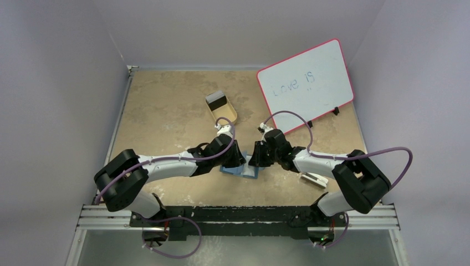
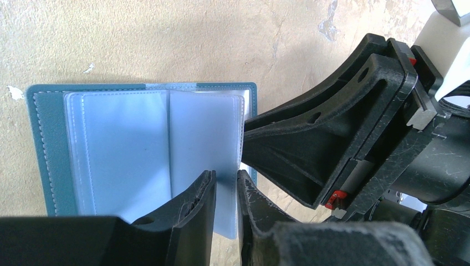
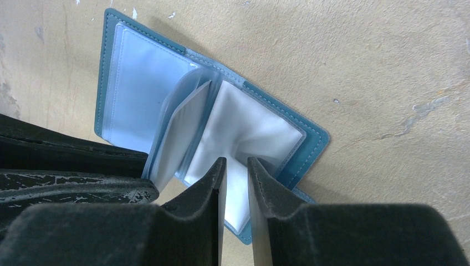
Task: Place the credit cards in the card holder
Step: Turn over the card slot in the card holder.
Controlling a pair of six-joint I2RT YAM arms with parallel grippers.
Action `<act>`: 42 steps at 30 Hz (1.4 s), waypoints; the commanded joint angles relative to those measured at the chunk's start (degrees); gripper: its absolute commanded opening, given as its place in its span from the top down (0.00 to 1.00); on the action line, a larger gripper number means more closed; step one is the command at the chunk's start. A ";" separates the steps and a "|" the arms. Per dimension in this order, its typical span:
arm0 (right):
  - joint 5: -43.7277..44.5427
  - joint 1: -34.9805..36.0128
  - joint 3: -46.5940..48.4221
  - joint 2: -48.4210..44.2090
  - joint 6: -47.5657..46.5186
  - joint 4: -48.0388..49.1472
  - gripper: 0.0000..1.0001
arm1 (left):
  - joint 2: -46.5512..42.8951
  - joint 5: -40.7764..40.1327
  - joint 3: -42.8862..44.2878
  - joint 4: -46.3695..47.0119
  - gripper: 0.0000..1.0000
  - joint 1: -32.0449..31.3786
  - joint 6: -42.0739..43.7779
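Near edge, top view: black-and-white arm bases sit on a metal rail (image 1: 105, 217); both arms bend inward over the tan speckled table (image 1: 166, 116).
Grippers, top view: left gripper (image 1: 237, 159) and right gripper (image 1: 256, 158) face each other almost tip to tip, low over the holder.
Holder, top view: the small teal-blue soft bifold card holder (image 1: 239, 172) lies open on the table under both grippers, near the front edge.
Elsewhere, top view: a tan oval tray (image 1: 229, 117) sits farther back with a dark flat piece inside, too small to identify. A pink-framed whiteboard (image 1: 306, 83) is propped far right, and a white block (image 1: 313, 178) lies beside the right arm.
Left wrist: left gripper (image 2: 225, 176) is narrow, down over the open card holder (image 2: 47, 149) and its clear plastic sleeves (image 2: 116, 149). Plastic shows in the gap; whether it is pinched I cannot tell. The right gripper (image 2: 246, 145) meets the holder's right edge.
Right wrist: right gripper (image 3: 237, 162) is narrow, with a pale sleeve showing in the gap; whether it is clamped I cannot tell. One sleeve page stands up at the holder's (image 3: 307, 149) spine.
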 commanded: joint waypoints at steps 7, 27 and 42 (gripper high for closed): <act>0.59 -0.31 -0.23 -1.39 -1.65 -1.34 0.77 | -1.42 -2.25 2.07 -0.45 0.80 -0.51 0.59; 0.31 -0.29 -0.15 -1.61 -2.26 -1.36 0.77 | -3.27 -3.79 1.01 1.29 0.78 -0.76 -0.28; 0.83 -0.31 0.18 -3.32 -2.15 -2.50 0.77 | -4.04 -3.15 0.31 3.32 0.87 -0.83 -1.11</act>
